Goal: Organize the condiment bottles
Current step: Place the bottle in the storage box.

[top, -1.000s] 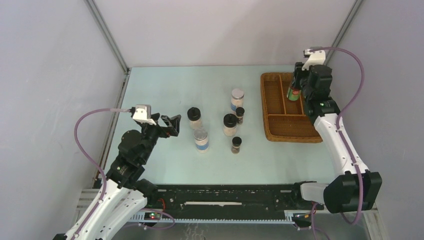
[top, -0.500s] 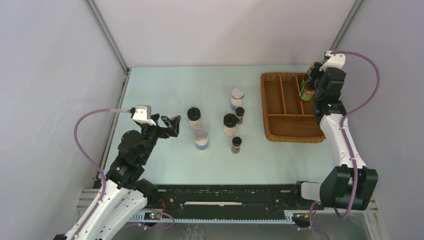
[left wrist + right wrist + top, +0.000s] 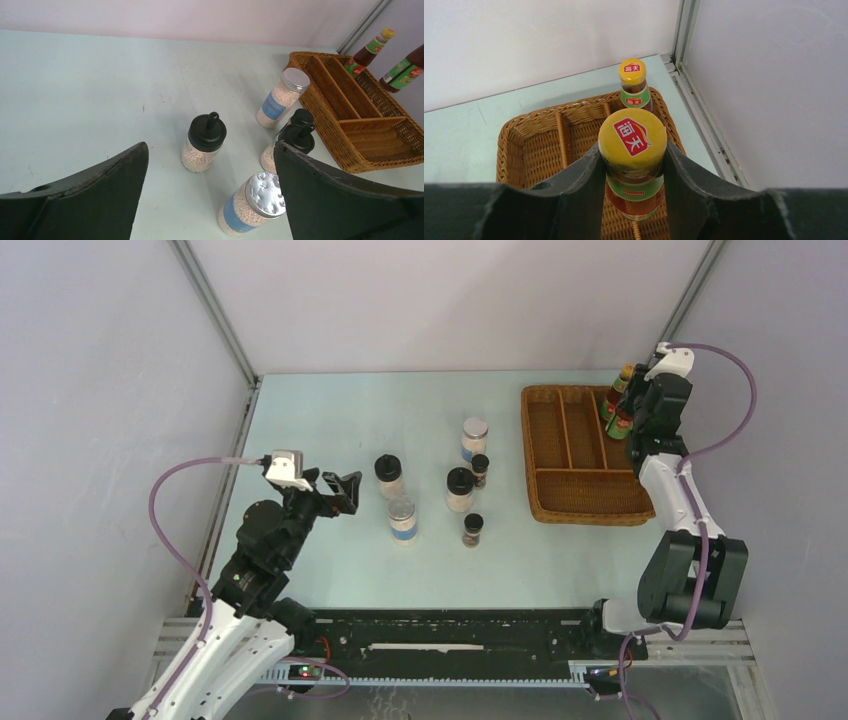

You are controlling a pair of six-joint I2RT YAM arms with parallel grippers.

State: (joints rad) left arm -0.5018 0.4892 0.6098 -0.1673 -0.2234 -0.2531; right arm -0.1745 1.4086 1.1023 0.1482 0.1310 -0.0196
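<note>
Moved since the earlier view: right end effector (image 3: 622, 422), from above the middle of the tray (image 3: 575, 502) to its far right corner. Shows its fingers clamped on a sauce bottle (image 3: 633, 145) over the tray's rightmost compartment, just near-side of a second bottle (image 3: 633, 82) that stands at the tray's far right corner, seemingly inside. Cannot tell whether the held base rests on the wicker. Shows left end effector (image 3: 343, 490) with fingers wide apart, holding nothing, well left of the tray. Leaves six on the bench (image 3: 330, 410), all left of the tray: silver-lidded jars (image 3: 475, 438) (image 3: 402, 517), black-lidded jars (image 3: 389, 476) (image 3: 460, 487), tiny dark jars (image 3: 480, 469) (image 3: 473, 529). Judged early: one placed, one arriving, six untouched. Held upright or nearly so, long axis vertical, orange cap up.
</note>
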